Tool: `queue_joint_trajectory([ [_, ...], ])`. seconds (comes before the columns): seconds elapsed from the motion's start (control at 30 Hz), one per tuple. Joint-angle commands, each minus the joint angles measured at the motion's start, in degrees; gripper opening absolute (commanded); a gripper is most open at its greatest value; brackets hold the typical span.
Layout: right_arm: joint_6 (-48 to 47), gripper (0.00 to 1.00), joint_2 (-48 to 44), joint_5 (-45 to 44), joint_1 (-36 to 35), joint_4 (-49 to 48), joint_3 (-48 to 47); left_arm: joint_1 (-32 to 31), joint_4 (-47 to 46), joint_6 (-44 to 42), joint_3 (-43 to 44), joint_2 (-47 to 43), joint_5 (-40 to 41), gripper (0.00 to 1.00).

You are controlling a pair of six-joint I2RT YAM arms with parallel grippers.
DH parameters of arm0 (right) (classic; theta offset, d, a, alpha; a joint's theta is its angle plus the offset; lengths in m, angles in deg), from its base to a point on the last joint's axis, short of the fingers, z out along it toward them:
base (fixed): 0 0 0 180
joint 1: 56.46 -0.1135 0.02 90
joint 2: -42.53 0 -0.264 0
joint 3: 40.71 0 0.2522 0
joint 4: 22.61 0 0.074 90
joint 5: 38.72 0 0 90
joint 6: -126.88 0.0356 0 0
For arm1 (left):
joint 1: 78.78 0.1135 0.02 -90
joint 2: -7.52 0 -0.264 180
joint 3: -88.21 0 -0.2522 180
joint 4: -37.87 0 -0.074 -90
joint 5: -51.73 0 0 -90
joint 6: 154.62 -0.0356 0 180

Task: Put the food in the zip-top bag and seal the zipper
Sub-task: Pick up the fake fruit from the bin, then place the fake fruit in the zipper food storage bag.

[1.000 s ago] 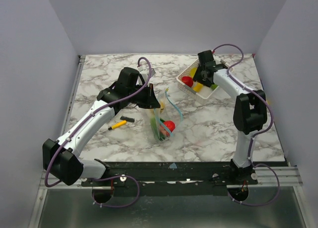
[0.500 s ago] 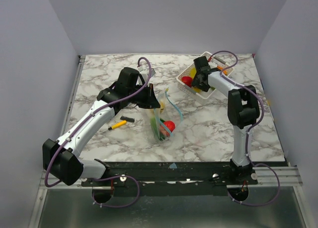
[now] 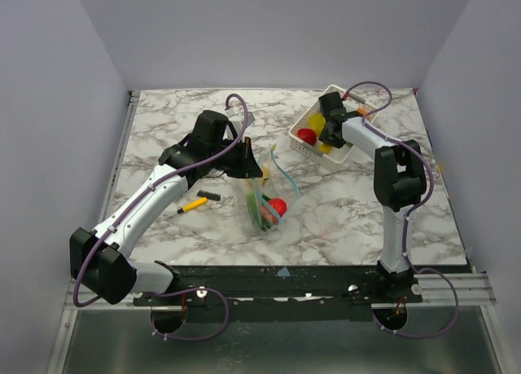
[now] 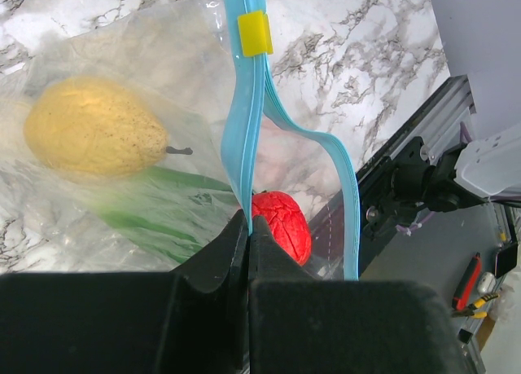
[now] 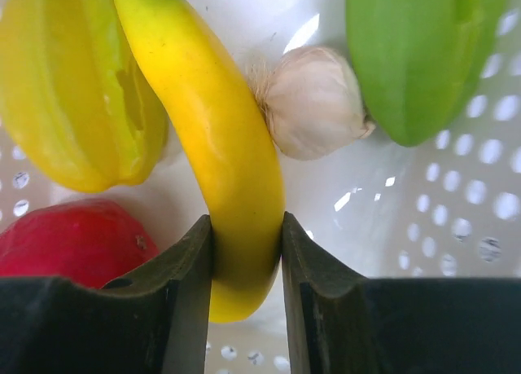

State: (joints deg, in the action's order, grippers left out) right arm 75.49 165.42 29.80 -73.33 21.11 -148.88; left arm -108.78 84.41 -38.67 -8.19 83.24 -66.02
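Observation:
The zip-top bag (image 3: 264, 191) lies mid-table, mouth up. My left gripper (image 3: 254, 172) (image 4: 248, 223) is shut on one lip of the light blue zipper (image 4: 244, 146), while the other lip bows away. Inside the bag are a yellow fruit (image 4: 94, 128), a green piece (image 4: 155, 211) and a red fruit (image 4: 281, 225) (image 3: 278, 205). My right gripper (image 3: 326, 132) (image 5: 247, 227) reaches into the white basket (image 3: 305, 146) and is shut on a yellow banana (image 5: 212, 129). Around the banana lie a yellow starfruit (image 5: 73, 89), a white garlic (image 5: 313, 101), a green vegetable (image 5: 415, 56) and a red fruit (image 5: 69, 239).
A yellow-and-black pen-like tool (image 3: 193, 204) lies on the marble left of the bag. The basket sits at the back right, close to the rear wall, with its far corner raised. A yellow slider (image 4: 255, 33) sits at the far end of the zipper.
My right gripper has dropped deeper into the basket and its jaws have closed on the banana. The basket has shifted and tipped a little. The left arm and the bag have not moved.

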Motion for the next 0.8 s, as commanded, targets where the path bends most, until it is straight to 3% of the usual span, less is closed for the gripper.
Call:
queue_joint_trajectory([
  [0.0,-6.32,0.11,-8.87,-8.16,0.18,0.89,0.77,0.29,-0.44,-0.69,0.74,-1.31,-0.65,0.0],
  [0.27,-18.08,0.06,-19.75,-12.46,0.18,3.73,2.58,0.29,-0.44,-0.73,0.79,-0.88,-0.4,0.0],
  [0.53,-23.91,0.03,-33.96,5.22,-1.54,12.0,8.62,0.29,-0.48,-0.64,0.82,0.06,-0.38,0.0],
  [0.77,-24.66,0.03,-43.83,24.63,-5.82,18.78,7.97,0.29,-0.43,-0.55,0.91,1.28,-0.71,0.0],
])
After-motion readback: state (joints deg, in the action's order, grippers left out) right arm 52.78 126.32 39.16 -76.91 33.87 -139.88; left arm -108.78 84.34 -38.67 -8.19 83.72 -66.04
